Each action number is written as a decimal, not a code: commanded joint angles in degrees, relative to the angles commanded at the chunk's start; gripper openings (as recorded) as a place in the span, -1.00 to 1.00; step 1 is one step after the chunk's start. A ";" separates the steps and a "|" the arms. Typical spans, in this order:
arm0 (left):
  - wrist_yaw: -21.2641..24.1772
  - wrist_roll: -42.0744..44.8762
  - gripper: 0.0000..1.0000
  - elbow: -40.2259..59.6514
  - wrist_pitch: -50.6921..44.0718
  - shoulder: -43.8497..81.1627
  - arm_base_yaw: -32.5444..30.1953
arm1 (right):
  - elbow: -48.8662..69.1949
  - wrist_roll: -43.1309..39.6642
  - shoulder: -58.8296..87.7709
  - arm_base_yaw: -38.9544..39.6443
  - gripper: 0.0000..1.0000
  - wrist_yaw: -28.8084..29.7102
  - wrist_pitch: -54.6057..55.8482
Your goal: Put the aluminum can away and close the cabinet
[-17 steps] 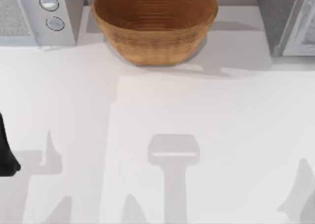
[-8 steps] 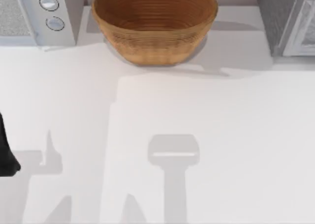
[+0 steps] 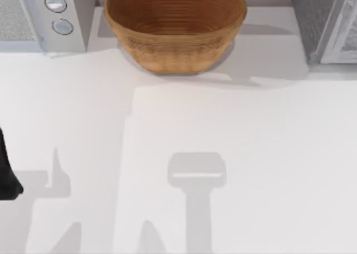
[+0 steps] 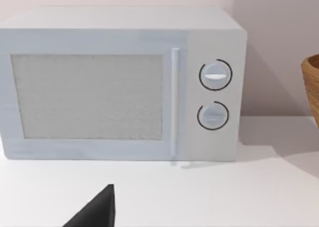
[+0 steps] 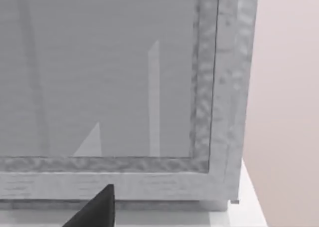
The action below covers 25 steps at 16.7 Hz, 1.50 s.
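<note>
No legible writing or brand marks. Wicker bowl (image 3: 175,28) at 12 o'clock on the white counter (image 3: 223,131). Microwave (image 4: 122,82) at 10 o'clock, two dials, door closed. Grey cabinet (image 5: 124,92) at 2 o'clock. Left arm (image 3: 6,170) at the 9 o'clock edge; claw states: cannot tell. Can location: cannot tell.

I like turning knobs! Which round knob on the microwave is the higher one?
The upper knob on the microwave, with a flat sideways bar. The lower knob sits right beneath it.

Table (image 3: 234,153) centre open; microwave (image 3: 39,17), wicker bowl (image 3: 175,28), cabinet (image 3: 326,22) line back.
</note>
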 joint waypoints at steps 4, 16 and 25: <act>0.00 0.00 1.00 0.00 0.00 0.00 0.00 | 11.59 0.00 -1.70 -0.21 1.00 -0.24 -13.28; 0.00 0.00 1.00 0.00 0.00 0.00 0.00 | 58.75 -0.01 -8.85 -0.89 1.00 -1.03 -67.81; 0.00 0.00 1.00 0.00 0.00 0.00 0.00 | 73.91 -0.02 -11.26 -1.05 1.00 -1.23 -85.24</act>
